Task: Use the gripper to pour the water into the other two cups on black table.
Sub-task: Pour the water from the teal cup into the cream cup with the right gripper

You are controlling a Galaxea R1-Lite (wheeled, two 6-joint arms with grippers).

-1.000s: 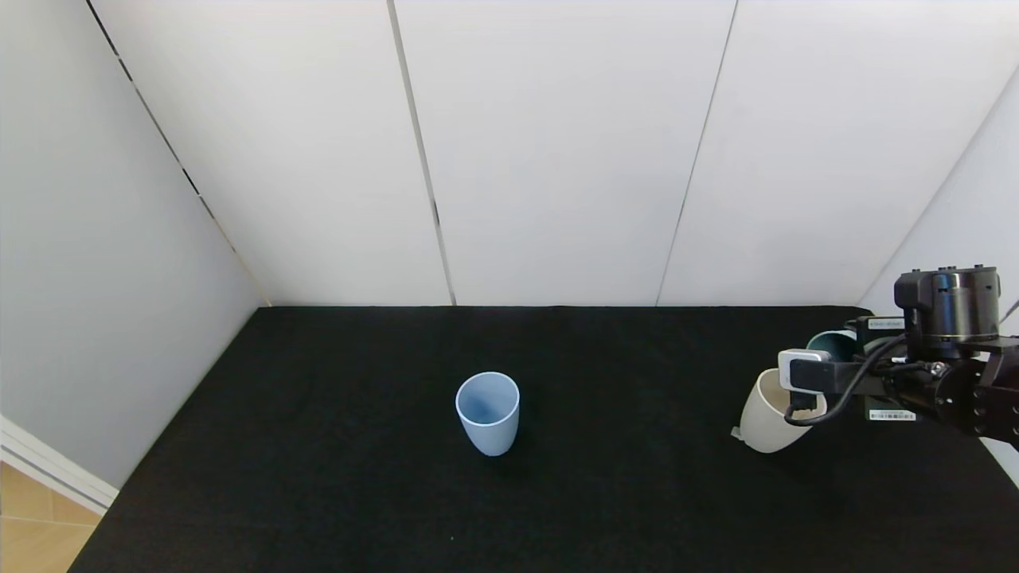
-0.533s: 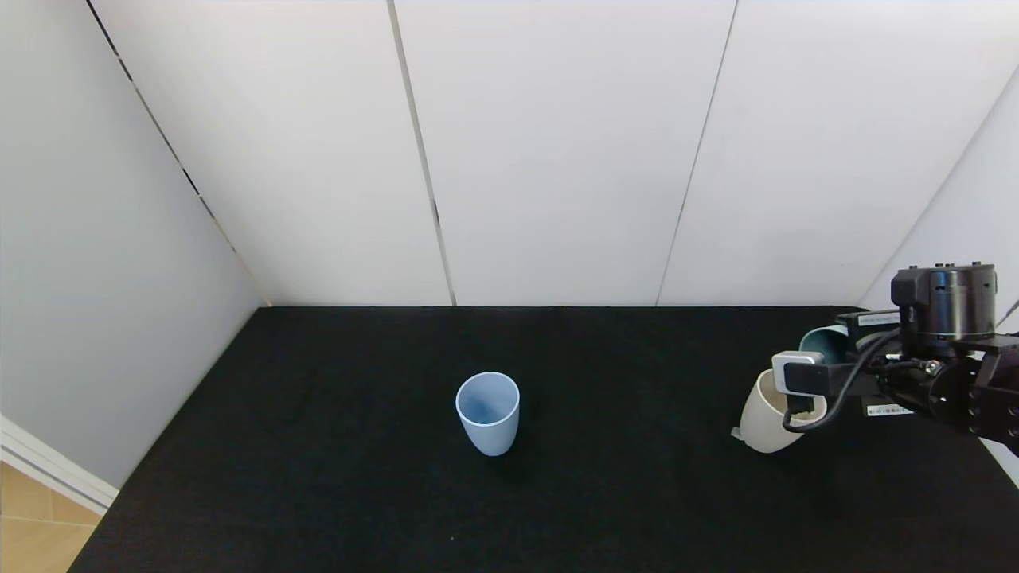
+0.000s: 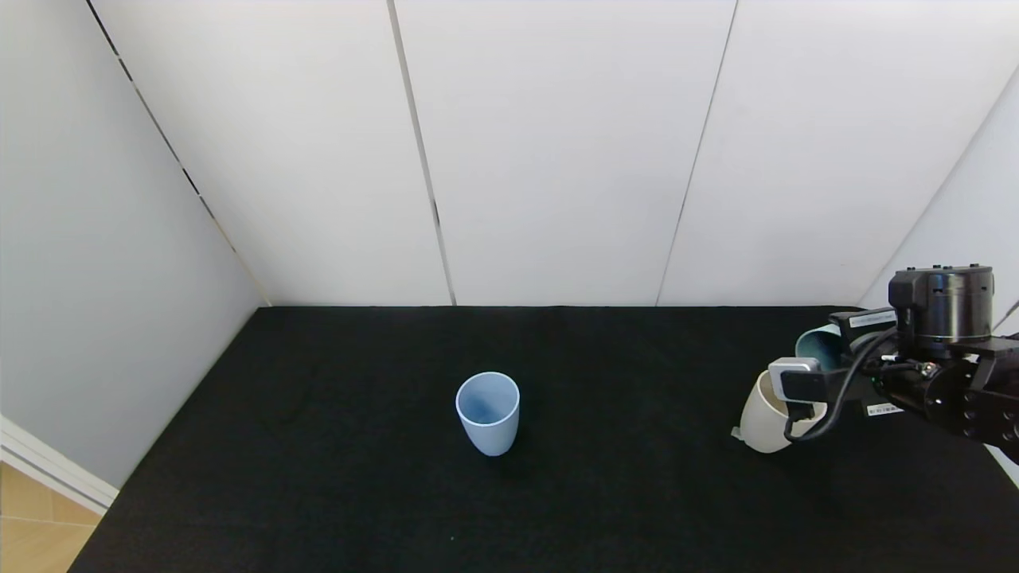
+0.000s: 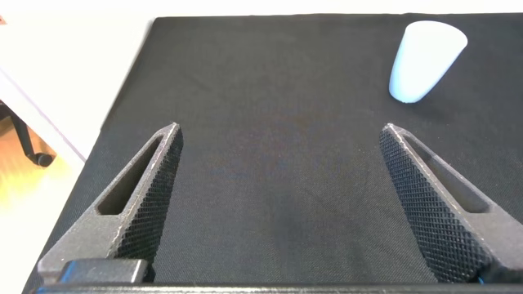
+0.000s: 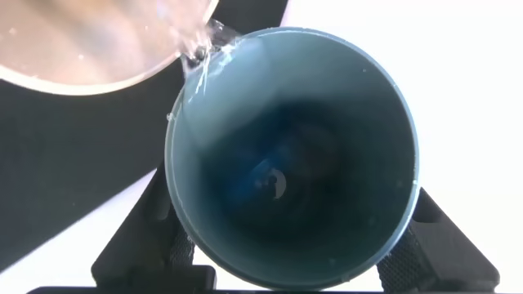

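My right gripper [image 3: 845,344] is shut on a teal-green cup [image 3: 815,347], tipped on its side over the cream-beige cup [image 3: 758,426] at the right of the black table [image 3: 318,446]. In the right wrist view the teal cup [image 5: 294,163] fills the frame between my fingers [image 5: 135,249]. A glint of water [image 5: 200,59] runs from its rim into the cream cup [image 5: 82,41]. The light blue cup [image 3: 487,412] stands upright at the table's middle. My left gripper [image 4: 279,128] is open and empty above the table [image 4: 270,180], with the light blue cup [image 4: 425,59] farther off.
White panel walls close the table at the back and both sides. The table's left edge drops to a wood floor [image 3: 32,533]. A small white scrap [image 3: 735,434] lies at the cream cup's base.
My right gripper has moved a little to the left with the teal cup and tipped it further over the cream cup. The light blue cup has not moved.
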